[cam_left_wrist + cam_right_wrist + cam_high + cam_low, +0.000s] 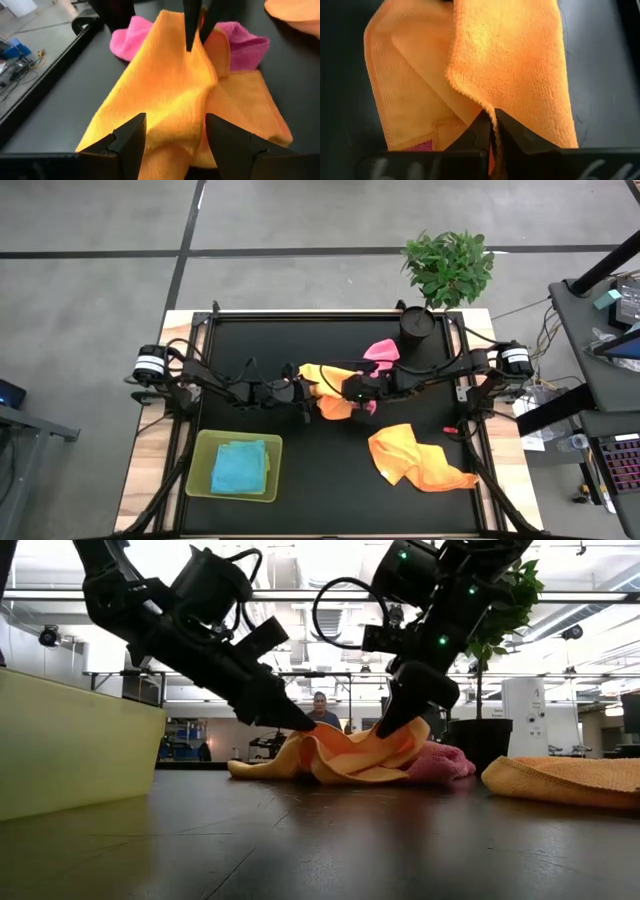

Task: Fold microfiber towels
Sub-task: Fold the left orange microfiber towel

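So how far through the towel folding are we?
Done: one blue towel lies folded in the green tray. In hand: the right gripper pinches an edge of the yellow-orange towel; the left gripper is open beside it. Left: the pink towel and the orange towel, both crumpled.

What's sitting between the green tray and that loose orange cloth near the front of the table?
Nothing. In the high view, only bare black table separates the tray from the orange towel.
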